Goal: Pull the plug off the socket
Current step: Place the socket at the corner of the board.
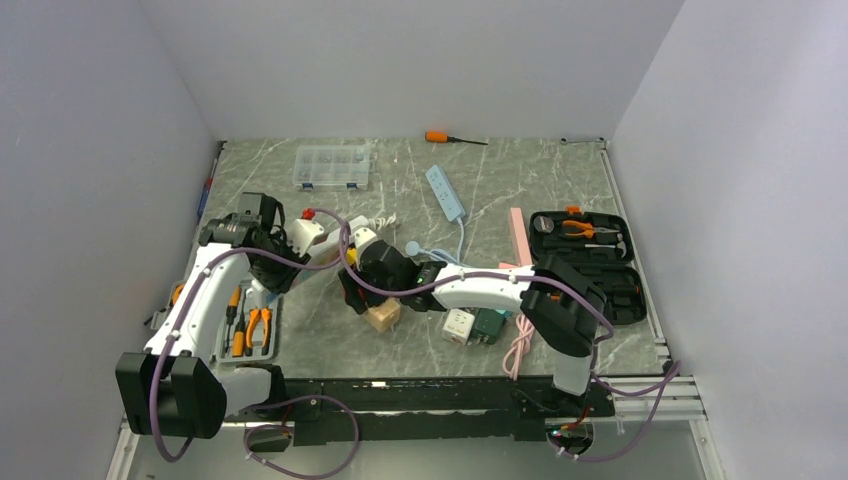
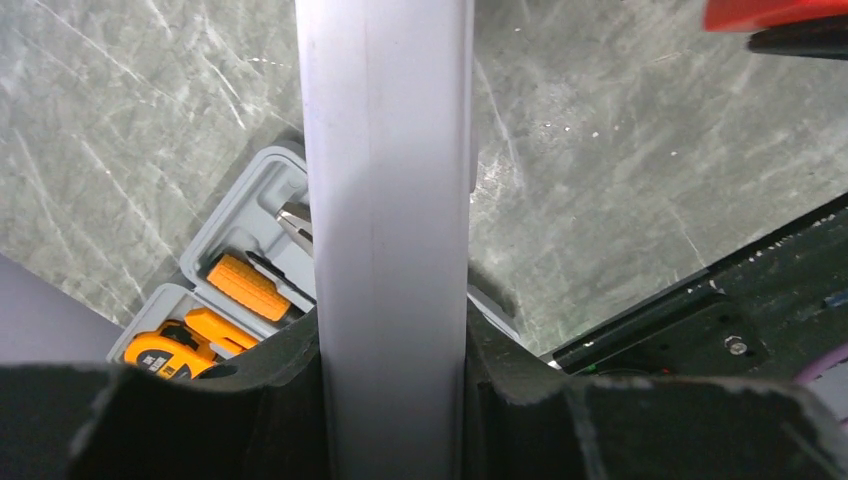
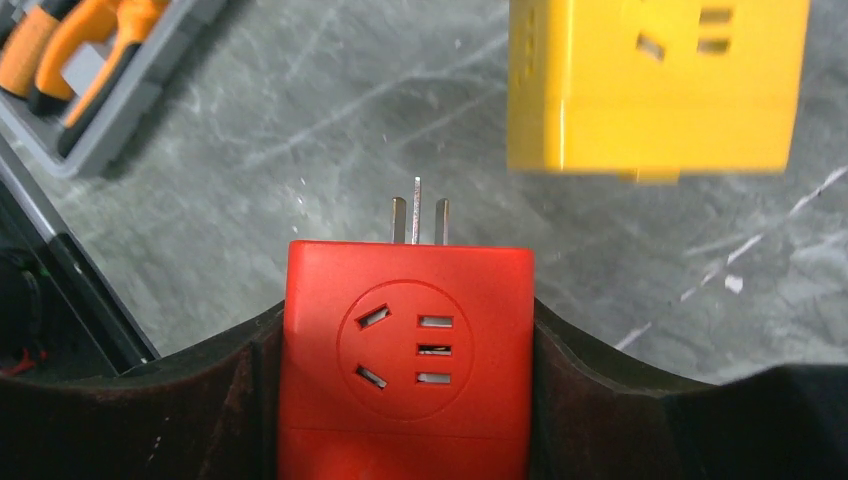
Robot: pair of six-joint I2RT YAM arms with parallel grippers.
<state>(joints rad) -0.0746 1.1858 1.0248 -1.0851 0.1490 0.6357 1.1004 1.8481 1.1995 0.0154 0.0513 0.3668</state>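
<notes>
The plug [image 3: 400, 290] is a red cube adapter, and my right gripper [image 3: 408, 345] is shut on its sides. Its three metal prongs [image 3: 417, 215] stand bare over the marble table. A yellow cube socket [image 3: 655, 85] hangs blurred just beyond the prongs, with a gap between them. My left gripper [image 2: 392, 345] is shut on a long white power strip [image 2: 385, 150] that runs up through its jaws. In the top view the left gripper [image 1: 290, 245] and right gripper [image 1: 358, 275] meet left of centre; the red plug is hidden there.
A grey tool tray [image 1: 270, 352] with orange pliers lies by the left arm. A wooden block [image 1: 383, 315] and white and green cubes [image 1: 472, 326] sit under the right arm. A black tool case [image 1: 590, 265] is at the right, a clear box [image 1: 333, 165] at the back.
</notes>
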